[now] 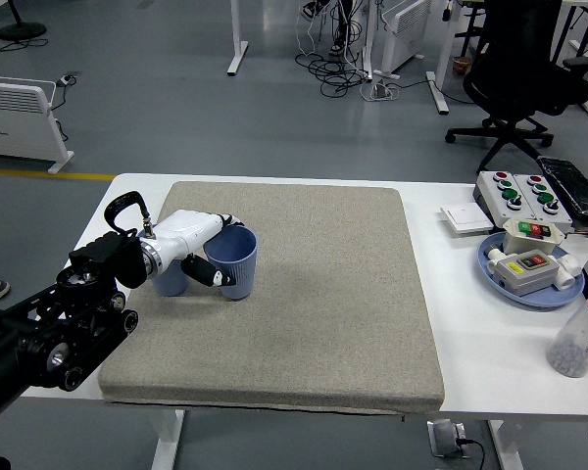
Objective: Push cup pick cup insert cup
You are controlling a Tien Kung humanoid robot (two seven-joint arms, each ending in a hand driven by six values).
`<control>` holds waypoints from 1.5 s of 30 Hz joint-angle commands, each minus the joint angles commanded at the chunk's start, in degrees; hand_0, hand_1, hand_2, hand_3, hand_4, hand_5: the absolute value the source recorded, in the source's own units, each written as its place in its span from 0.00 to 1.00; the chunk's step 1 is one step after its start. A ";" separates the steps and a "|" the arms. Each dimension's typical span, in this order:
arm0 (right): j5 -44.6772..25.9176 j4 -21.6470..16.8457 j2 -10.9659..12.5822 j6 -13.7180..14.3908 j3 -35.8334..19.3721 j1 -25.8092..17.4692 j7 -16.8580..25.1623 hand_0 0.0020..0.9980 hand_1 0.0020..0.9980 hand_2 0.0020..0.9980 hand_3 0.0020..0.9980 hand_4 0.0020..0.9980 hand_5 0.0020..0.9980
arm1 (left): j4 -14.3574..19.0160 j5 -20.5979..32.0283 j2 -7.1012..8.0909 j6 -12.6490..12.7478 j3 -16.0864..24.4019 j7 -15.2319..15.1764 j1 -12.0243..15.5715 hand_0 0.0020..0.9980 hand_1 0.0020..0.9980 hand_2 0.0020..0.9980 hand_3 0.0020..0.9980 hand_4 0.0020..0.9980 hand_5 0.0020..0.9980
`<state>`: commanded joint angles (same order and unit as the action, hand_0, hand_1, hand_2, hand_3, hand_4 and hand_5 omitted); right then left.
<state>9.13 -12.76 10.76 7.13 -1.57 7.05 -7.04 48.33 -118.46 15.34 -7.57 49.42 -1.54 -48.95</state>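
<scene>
Left hand (198, 253) wrapping fingers around blue cup (233, 261), gripping it upright on grey mat (304, 323), left side. Second cup (169, 279) sitting just behind hand. Cup likely light, thin-walled plastic, crushable; gripping mid-wall below rim looking best.

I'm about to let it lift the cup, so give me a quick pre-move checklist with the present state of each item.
1. Left hand on the upright blue cup: ok, fingers wrap its left side.
2. Grip firm enough to lift: cannot tell.
3. Cup upright, mouth open: ok.
4. Second blue cup visible for inserting: not ok, mostly hidden behind the hand.
5. Grey mat to the right of the cups bare: ok.
6. Right hand: not in view.
</scene>
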 joint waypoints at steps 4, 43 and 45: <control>-0.02 0.00 -0.01 0.03 -0.02 0.00 0.00 0.74 0.68 0.73 0.61 0.21 0.40 | 1.43 0.02 0.27 -1.15 1.37 0.48 0.12 0.42 0.52 0.53 0.61 0.65 0.19; -0.71 0.01 -0.20 0.11 0.00 -0.62 -0.10 0.74 0.68 0.73 0.61 0.20 0.40 | 11.18 7.06 15.28 -16.09 13.97 5.38 -1.24 0.44 0.52 0.52 0.67 0.62 0.20; -0.63 0.02 -0.21 0.10 -0.06 -0.56 -0.13 0.74 0.68 0.73 0.61 0.20 0.40 | 10.85 6.96 15.40 -15.98 14.04 5.39 -0.84 0.44 0.52 0.52 0.67 0.62 0.20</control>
<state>8.50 -12.74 10.55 7.23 -1.63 6.49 -7.18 59.18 -111.50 30.75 -23.54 63.46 3.85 -49.78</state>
